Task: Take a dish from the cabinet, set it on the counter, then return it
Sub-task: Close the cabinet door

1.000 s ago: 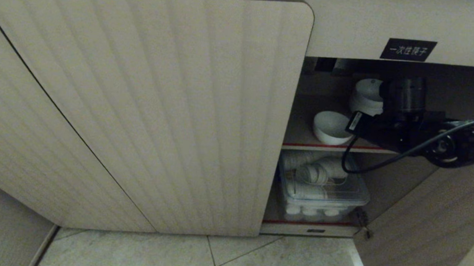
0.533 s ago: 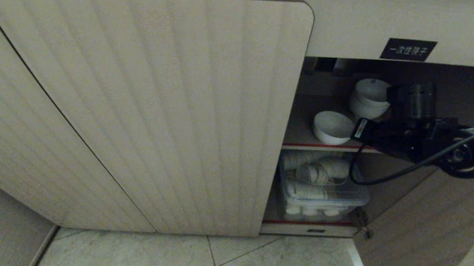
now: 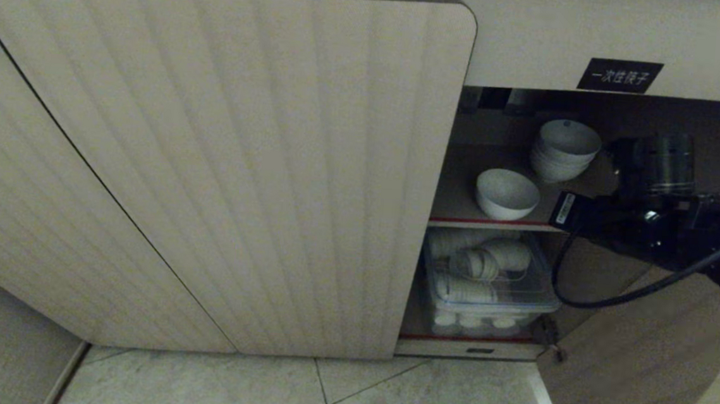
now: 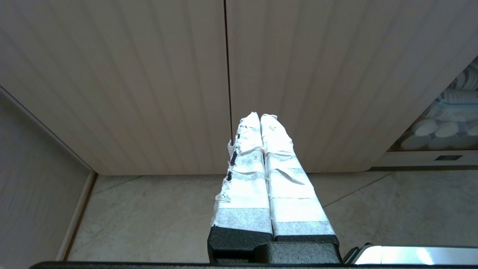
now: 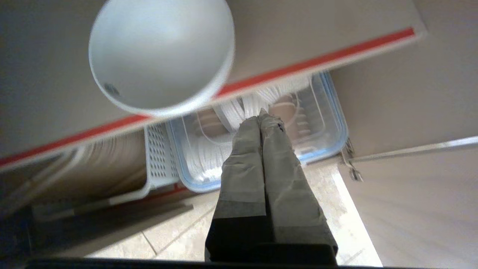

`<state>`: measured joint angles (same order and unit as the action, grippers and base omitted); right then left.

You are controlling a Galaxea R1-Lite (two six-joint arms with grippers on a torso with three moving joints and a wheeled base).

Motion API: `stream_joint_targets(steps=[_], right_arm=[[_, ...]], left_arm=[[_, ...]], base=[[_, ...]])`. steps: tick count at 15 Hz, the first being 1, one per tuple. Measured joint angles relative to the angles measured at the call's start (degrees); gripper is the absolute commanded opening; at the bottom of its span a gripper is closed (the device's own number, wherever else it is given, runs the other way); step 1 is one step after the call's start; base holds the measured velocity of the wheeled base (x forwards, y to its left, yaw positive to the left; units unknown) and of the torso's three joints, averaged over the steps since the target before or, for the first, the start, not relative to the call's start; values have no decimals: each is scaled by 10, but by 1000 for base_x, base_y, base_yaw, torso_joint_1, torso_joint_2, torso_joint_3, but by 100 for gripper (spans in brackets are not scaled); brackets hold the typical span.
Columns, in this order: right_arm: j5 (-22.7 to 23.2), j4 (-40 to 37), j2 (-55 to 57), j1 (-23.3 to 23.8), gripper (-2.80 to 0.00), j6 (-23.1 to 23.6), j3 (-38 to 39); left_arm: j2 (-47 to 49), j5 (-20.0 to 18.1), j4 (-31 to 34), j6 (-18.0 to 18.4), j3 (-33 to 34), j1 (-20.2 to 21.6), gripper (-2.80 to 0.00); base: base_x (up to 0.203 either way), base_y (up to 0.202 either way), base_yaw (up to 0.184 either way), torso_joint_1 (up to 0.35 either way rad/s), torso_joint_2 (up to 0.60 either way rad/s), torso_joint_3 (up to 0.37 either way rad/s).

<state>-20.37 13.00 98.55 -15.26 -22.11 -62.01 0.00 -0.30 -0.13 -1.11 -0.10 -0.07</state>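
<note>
**shelfwatcher:** So where's the dish [image 3: 506,193] at? It sits alone on the brown shelf [image 3: 461,203] of the cabinet [image 3: 223,167], upright, close to the red front edge and toward the shelf's left side. Nothing is touching it. The right wrist view shows the same bowl [image 5: 160,56] sitting right at that red edge.

**benchbot_fan:** Yep, and further back toward the rear right of the shelf there's a stack of white bowls [image 3: 563,151], apart from the single one. Below the shelf sits a clear plastic box [image 3: 490,287] packed with white cups.

**shelfwatcher:** What about the right hand [image 5: 264,116]?

**benchbot_fan:** Its taped fingers are pressed flat together, gripping nothing. In the wrist view the tips sit in front of the clear box, below the shelf edge. From the head view, the black arm [image 3: 650,216] hangs in the open right side of the cabinet, off to the right of the dish, with a cable [image 3: 613,296] looping beneath it.

**shelfwatcher:** And the left hand [image 4: 260,118]?

**benchbot_fan:** Also pressed together, empty, pointing at the closed ribbed doors [image 4: 224,82] above the tiled floor [image 4: 168,213]. The black label [image 3: 620,75] sits above the opening.
</note>
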Motion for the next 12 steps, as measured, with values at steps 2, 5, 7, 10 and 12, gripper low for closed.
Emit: stream_joint_targets(steps=[2,5,7,10,12], right_arm=[[0,0,-17,0,-280,1,20],[1,0,-42,-2,-280,1,42],[1,0,-55,-4,-280,1,51],[0,-1,-75,-11,-280,1,80],[0,-1,-88,-15,-280,2,98]], left_arm=[[0,0,0,0,0,0,-280],[0,0,0,0,0,0,-280],[0,0,0,0,0,0,-280],[0,0,0,0,0,0,-280],[0,0,0,0,0,0,-280]], base=[[0,0,0,0,0,0],[0,0,0,0,0,0],[0,0,0,0,0,0],[0,0,0,0,0,0],[0,0,0,0,0,0]])
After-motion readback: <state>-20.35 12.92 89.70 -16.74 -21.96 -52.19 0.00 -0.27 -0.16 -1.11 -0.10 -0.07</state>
